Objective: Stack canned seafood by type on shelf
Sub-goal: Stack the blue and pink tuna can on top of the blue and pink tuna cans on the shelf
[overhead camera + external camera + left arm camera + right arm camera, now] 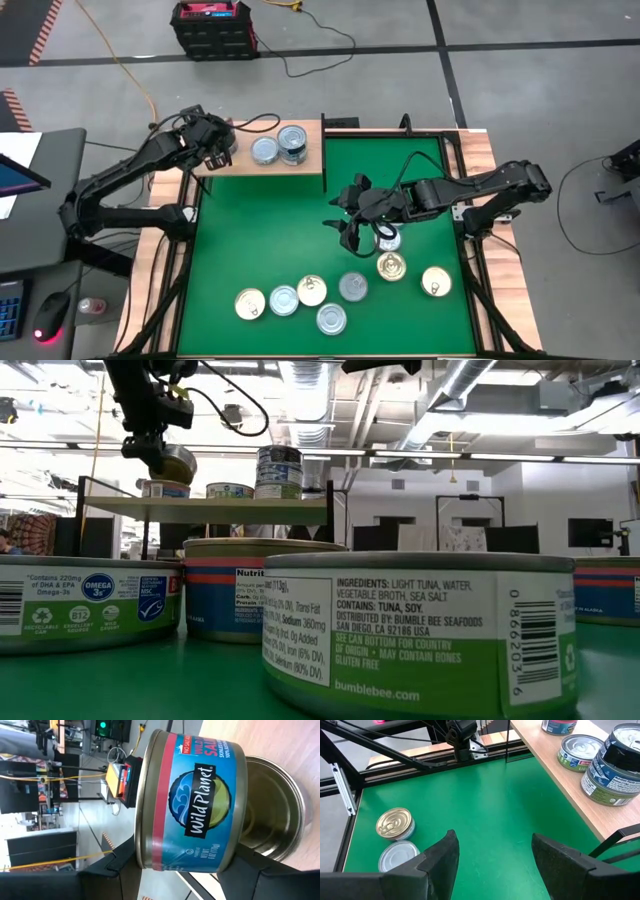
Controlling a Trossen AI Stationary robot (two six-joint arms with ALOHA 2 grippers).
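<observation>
Left wrist view: my left gripper [187, 865] grips a blue tin [192, 800] over the shelf [280, 740]; I should lower it level, square on its matching tin [275, 805].

The shelf [300, 171] has free room at its right end. The single tin [264, 150] and the stack of tins [293, 144] fill its middle. The green mat [270, 240] lies open between shelf and near tins [300, 297].
</observation>
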